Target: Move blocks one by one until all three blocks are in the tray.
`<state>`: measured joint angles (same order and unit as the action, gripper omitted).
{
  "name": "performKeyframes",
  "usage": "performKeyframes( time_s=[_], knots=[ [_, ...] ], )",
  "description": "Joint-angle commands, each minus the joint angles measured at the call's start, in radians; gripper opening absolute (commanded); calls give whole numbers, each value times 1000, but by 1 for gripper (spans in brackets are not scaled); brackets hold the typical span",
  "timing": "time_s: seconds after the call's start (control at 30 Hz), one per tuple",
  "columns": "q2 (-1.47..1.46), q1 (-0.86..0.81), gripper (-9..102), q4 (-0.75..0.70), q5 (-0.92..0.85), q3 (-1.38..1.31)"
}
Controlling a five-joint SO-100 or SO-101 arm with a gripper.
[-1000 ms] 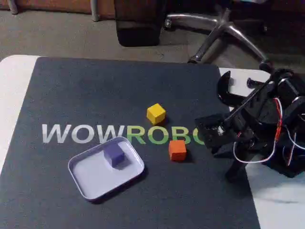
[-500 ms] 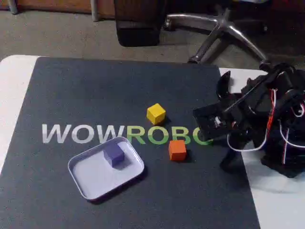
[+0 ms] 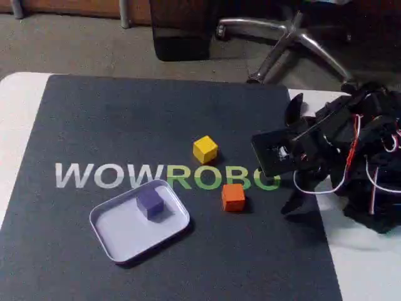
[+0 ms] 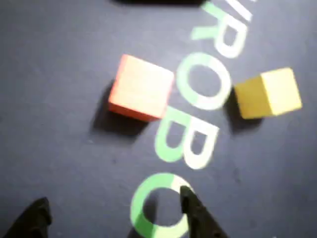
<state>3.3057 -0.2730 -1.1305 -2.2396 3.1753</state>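
Cubes sit on the dark grey printed mat (image 3: 125,119): the small matte purple cube (image 3: 150,202) inside the shallow pale lavender tray (image 3: 113,241), the yellow cube (image 4: 268,92) and orange cube (image 4: 140,87) outside it, apart. The black 2-finger gripper (image 4: 116,213) hovers nearby, fingertips spread, holding nothing.

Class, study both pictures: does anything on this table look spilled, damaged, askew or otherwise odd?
Nothing stands out. The purple block sits inside the tray; the yellow block and orange block rest flat on the dark mat, apart from each other. The gripper hangs open above the mat.
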Motion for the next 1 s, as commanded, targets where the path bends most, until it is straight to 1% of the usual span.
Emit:
performKeyframes(
  time_s=[0.0,0.63,0.8,0.97],
  knots=[
    [2,-6,31,6,-5,-6],
    [2,-29,30,-25,-9,-6],
    [2,-72,30,-23,-133,-6],
    [2,-100,31,58,-135,-6]
  ],
)
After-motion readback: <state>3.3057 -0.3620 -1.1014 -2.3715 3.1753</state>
